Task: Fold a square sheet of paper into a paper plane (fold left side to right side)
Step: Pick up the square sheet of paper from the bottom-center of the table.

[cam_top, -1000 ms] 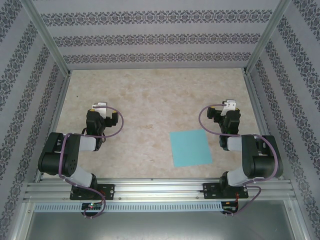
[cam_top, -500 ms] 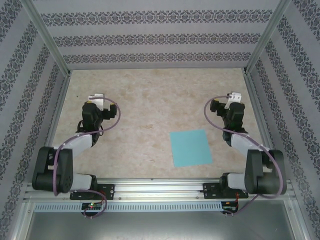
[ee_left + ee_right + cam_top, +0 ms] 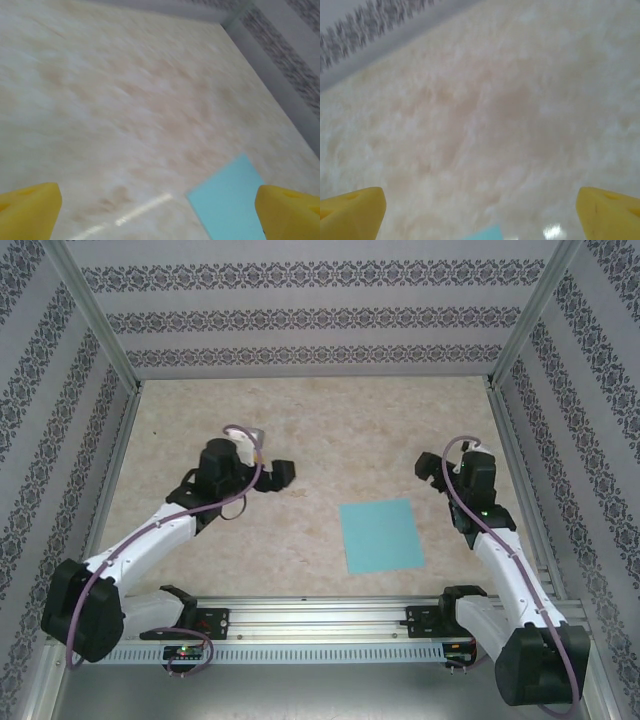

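Observation:
The square sheet of paper (image 3: 381,535) is plain teal-blue and lies flat and unfolded on the table, right of centre near the front rail. My left gripper (image 3: 277,473) hovers up and to the left of the sheet, apart from it, open with nothing between its fingers. In the left wrist view the left gripper (image 3: 160,215) shows its yellow fingertips (image 3: 29,210) spread wide, with the sheet (image 3: 232,202) at lower right. My right gripper (image 3: 431,469) stands open beyond the sheet's far right corner. Low between the open right gripper (image 3: 480,215) fingers, a corner of the sheet (image 3: 486,234) shows.
The beige marbled table (image 3: 310,420) is boxed in by patterned walls with metal posts (image 3: 95,325) at the far corners. An aluminium rail (image 3: 320,615) carrying both arm bases runs along the near edge.
Both arms have lifted their grippers higher. The left gripper swung right toward the table's middle; the right gripper turned toward the sheet. The sheet has not moved.

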Action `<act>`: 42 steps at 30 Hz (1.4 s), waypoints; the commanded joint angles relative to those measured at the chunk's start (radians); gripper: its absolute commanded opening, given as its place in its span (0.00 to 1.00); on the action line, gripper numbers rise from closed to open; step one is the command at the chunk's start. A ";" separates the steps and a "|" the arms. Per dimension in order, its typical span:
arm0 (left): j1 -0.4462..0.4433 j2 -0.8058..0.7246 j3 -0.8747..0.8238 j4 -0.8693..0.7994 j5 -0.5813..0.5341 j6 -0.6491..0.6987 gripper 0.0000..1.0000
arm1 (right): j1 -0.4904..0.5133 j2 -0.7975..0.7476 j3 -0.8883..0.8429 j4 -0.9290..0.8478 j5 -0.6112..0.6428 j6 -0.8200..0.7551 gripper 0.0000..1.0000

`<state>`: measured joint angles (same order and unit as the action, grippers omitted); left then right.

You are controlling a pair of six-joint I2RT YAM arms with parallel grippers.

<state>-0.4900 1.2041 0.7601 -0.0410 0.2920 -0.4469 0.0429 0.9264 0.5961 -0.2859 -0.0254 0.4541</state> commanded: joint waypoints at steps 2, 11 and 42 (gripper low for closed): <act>-0.176 0.088 0.041 -0.008 0.150 -0.183 1.00 | 0.094 -0.009 -0.020 -0.241 -0.012 0.090 0.98; -0.423 0.376 0.163 0.068 0.214 -0.239 1.00 | 0.186 0.153 -0.026 -0.235 0.010 0.095 0.89; -0.506 0.634 0.217 0.062 0.225 -0.299 1.00 | 0.360 0.429 0.031 -0.233 -0.003 0.147 0.85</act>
<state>-0.9829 1.8332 0.9756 0.0299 0.5247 -0.7399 0.3794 1.3403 0.6029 -0.5022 0.0227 0.5674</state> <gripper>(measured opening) 0.998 0.856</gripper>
